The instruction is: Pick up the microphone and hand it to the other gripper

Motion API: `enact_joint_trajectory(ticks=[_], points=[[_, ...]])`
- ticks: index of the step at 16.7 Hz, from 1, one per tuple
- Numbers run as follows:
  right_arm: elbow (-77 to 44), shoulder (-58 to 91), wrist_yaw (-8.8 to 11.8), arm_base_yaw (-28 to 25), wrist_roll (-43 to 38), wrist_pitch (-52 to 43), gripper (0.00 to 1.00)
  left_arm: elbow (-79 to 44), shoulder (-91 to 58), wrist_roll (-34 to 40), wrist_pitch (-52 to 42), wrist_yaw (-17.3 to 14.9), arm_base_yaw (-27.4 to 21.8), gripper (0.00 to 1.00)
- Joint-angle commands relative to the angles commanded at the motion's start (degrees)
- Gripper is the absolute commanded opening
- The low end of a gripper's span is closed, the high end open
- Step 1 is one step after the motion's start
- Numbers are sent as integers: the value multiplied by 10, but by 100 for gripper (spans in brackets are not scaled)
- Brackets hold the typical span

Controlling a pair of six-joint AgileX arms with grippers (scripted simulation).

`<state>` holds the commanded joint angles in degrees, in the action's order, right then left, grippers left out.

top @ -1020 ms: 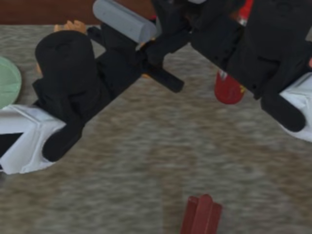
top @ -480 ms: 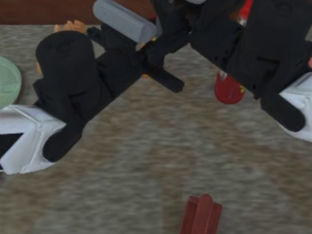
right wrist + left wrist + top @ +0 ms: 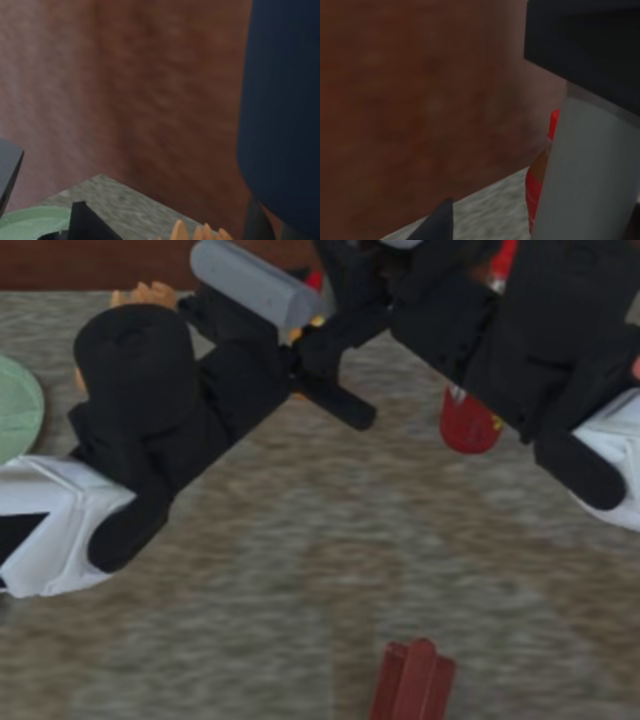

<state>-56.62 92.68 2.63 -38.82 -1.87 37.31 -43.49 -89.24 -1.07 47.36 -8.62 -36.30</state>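
The small handheld microphone (image 3: 255, 282), with its smooth grey cylindrical handle and dark navy rounded head, is held in the air above the far edge of the table, where the two black two-finger grippers meet. In the top view the mic is mostly hidden by the grippers. The left gripper (image 3: 290, 335) sits at the handle's lower end, and the right gripper (image 3: 335, 315) reaches in from the other side, close against it. The grey barrel (image 3: 592, 170) fills much of the left wrist view and the navy head (image 3: 282, 110) fills the right wrist view, so both claws appear to be at the mic, but I cannot tell which of them is actually clamped on it or whether either stands open.

The main risk is a mistimed release. The handle is slick, hard and round, so if one claw lets go before the other has a firm pinch, it could roll out and drop to the mottled grey-brown stone-textured tabletop (image 3: 320, 570). The crowded fingertips might also collide.

A glossy red bottle (image 3: 468, 420) stands near the right arm, and a pale green plate (image 3: 15, 405) and a dark red ridged block (image 3: 412, 680) lie well apart.
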Motion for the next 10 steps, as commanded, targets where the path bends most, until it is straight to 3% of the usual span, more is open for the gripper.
enact_joint_trajectory(ticks=[4,10], points=[[-4,-7,-7,2,6,0,0,8,-4,-10,-1,16,13,100],[39,-52,41,47,4,0,0,104,118,-11,-22,5,36,100]])
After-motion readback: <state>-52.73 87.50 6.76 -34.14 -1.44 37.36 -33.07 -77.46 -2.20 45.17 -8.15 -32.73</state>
